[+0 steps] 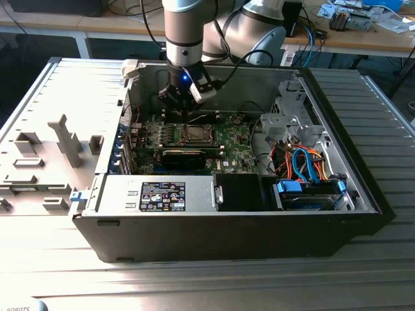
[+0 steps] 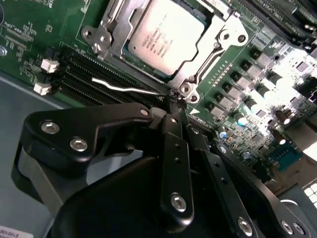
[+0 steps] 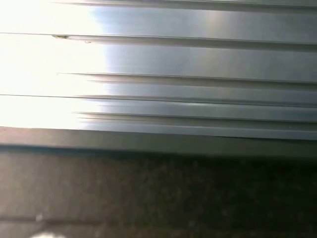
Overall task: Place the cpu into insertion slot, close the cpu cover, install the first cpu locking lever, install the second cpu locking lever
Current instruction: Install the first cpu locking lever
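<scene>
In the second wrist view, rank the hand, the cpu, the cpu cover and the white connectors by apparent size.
Largest to smallest as they look:
1. The hand; it sits closest to the camera, so its size is exaggerated.
2. The cpu cover, the frame around the chip.
3. The cpu, inside that frame.
4. The white connectors, which look alike.

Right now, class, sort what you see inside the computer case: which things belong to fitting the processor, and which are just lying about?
Job: square silver-grey metal cpu; thin silver metal cpu cover; thin wire locking lever; black pincer.

Lying about: long black memory slots; orange and blue cables.
</scene>
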{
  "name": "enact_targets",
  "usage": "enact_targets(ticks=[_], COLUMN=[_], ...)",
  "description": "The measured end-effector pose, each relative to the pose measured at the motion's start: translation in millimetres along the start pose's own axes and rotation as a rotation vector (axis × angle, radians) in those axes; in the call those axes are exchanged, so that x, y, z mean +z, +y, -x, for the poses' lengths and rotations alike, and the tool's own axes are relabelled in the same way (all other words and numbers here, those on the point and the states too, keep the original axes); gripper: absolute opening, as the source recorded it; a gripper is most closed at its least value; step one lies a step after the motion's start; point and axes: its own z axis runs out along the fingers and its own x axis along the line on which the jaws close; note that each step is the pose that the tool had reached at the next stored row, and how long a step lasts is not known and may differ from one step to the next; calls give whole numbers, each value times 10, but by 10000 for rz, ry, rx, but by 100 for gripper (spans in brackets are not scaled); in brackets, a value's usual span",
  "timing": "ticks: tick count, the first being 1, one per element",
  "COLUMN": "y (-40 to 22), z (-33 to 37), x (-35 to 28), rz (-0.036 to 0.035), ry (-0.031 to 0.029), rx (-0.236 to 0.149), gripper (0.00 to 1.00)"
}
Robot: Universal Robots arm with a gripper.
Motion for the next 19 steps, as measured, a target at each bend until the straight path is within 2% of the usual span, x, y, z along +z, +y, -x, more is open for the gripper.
enact_targets(ticks=[5, 12, 15, 19], y=[5, 0, -4, -6], z=[14, 123, 218, 262], x=[0, 2, 8, 19], rz=[22, 29, 30, 31], ry=[0, 18, 41, 54], rx=[0, 2, 2, 2], gripper=[11, 11, 11, 11])
